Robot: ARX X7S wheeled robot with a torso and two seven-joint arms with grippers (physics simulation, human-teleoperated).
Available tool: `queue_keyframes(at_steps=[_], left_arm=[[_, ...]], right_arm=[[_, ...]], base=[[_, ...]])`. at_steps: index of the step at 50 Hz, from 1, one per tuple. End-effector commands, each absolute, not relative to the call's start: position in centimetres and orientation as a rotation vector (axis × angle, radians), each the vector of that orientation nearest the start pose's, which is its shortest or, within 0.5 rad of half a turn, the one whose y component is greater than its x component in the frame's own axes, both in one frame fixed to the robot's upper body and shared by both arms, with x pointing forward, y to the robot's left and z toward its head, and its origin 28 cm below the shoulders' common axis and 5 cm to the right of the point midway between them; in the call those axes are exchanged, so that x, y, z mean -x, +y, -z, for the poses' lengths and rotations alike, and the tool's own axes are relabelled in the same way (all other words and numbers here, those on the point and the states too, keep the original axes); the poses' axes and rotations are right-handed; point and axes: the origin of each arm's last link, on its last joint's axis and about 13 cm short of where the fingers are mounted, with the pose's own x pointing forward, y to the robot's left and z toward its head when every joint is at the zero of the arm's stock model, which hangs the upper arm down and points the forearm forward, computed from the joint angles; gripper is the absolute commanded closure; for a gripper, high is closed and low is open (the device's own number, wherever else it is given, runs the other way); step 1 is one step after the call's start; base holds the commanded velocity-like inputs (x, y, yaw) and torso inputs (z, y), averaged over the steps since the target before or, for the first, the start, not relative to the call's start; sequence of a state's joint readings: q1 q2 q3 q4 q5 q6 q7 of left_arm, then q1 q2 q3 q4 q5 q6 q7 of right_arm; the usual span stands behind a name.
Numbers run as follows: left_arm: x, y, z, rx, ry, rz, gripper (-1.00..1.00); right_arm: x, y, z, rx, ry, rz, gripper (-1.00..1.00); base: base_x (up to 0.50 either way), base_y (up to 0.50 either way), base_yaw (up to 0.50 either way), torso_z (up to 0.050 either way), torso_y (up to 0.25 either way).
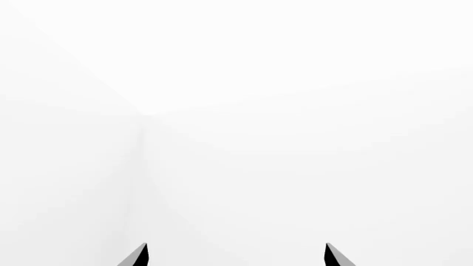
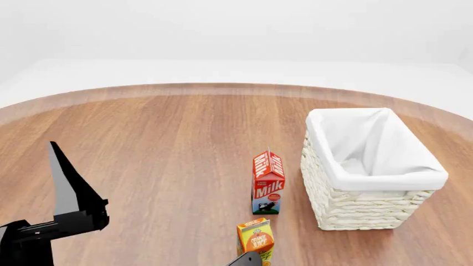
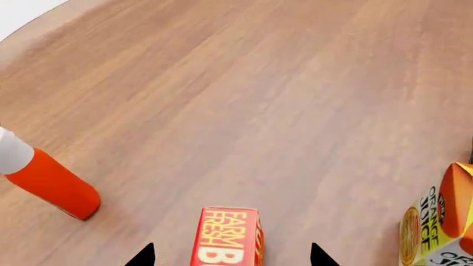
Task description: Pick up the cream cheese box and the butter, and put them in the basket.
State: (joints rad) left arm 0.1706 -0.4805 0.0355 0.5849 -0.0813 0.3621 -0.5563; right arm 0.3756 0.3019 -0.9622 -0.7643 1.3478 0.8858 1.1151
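The butter (image 3: 226,237), a red-orange box with yellow lettering, lies on the wood in the right wrist view. It sits between the spread fingertips of my right gripper (image 3: 232,256), with a gap on each side, so that gripper is open. In the head view, only a grey sliver of a right fingertip (image 2: 248,259) shows at the bottom edge. My left gripper (image 1: 235,256) is open and faces blank white with nothing between its tips. One left finger (image 2: 65,183) rises at the lower left. The white wicker basket (image 2: 384,180) stands at the right. The cream cheese box is out of view.
A red-topped milk carton (image 2: 267,183) stands just left of the basket, and an orange juice carton (image 2: 256,238) stands in front of it near my right gripper. An orange bottle with a white cap (image 3: 50,185) stands beside the butter. The round wooden table (image 2: 163,144) curves away behind.
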Motion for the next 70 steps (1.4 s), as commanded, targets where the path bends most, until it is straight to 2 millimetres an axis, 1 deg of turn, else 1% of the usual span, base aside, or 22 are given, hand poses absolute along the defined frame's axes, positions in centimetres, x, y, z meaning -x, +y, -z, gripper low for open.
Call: queue_keyframes(at_steps=[1,7,12,17,20,41,55,63,66,70], left_arm=[[-16.4,25.9,-13.9,-0.097,-0.801,-0.245,-1.00],[-16.4,26.0,-13.9,-0.096,-0.802,-0.247,-1.00],[-16.4,26.0,-13.9,-0.096,-0.803,-0.249,-1.00],[-16.3,26.0,-14.0,-0.097,-0.804,-0.250,-1.00],[-16.3,26.0,-14.0,-0.097,-0.803,-0.250,-1.00],[-16.3,26.0,-14.0,-0.098,-0.805,-0.250,-1.00],[-16.4,25.9,-13.9,-0.095,-0.799,-0.245,-1.00],[-16.4,25.9,-13.9,-0.095,-0.798,-0.245,-1.00],[-16.4,25.9,-13.8,-0.095,-0.798,-0.246,-1.00],[-16.4,25.9,-13.9,-0.095,-0.799,-0.246,-1.00]], right_arm=[[-8.7,1.6,-12.5,0.015,0.613,-0.703,-1.00],[-8.6,1.6,-12.3,-0.003,0.643,-0.684,-1.00],[-9.0,1.6,-12.4,-0.032,0.653,-0.666,-1.00],[-9.0,1.6,-12.0,-0.033,0.672,-0.655,-1.00],[-9.1,1.6,-12.0,-0.020,0.653,-0.630,-1.00],[-9.0,1.8,-10.6,-0.014,0.739,-0.634,-1.00],[-9.5,1.9,-10.3,-0.021,0.762,-0.614,-1.00],[-9.6,2.1,-10.3,-0.001,0.760,-0.615,-1.00],[-10.0,2.1,-10.4,0.001,0.757,-0.610,-1.00],[-10.0,2.3,-10.1,0.013,0.768,-0.617,-1.00]], base=[[0.00,0.00,0.00,0.000,0.000],[0.00,0.00,0.00,0.000,0.000],[0.00,0.00,0.00,0.000,0.000],[0.00,0.00,0.00,0.000,0.000],[0.00,0.00,0.00,0.000,0.000],[0.00,0.00,0.00,0.000,0.000],[0.00,0.00,0.00,0.000,0.000],[0.00,0.00,0.00,0.000,0.000],[0.00,0.00,0.00,0.000,0.000],[0.00,0.00,0.00,0.000,0.000]])
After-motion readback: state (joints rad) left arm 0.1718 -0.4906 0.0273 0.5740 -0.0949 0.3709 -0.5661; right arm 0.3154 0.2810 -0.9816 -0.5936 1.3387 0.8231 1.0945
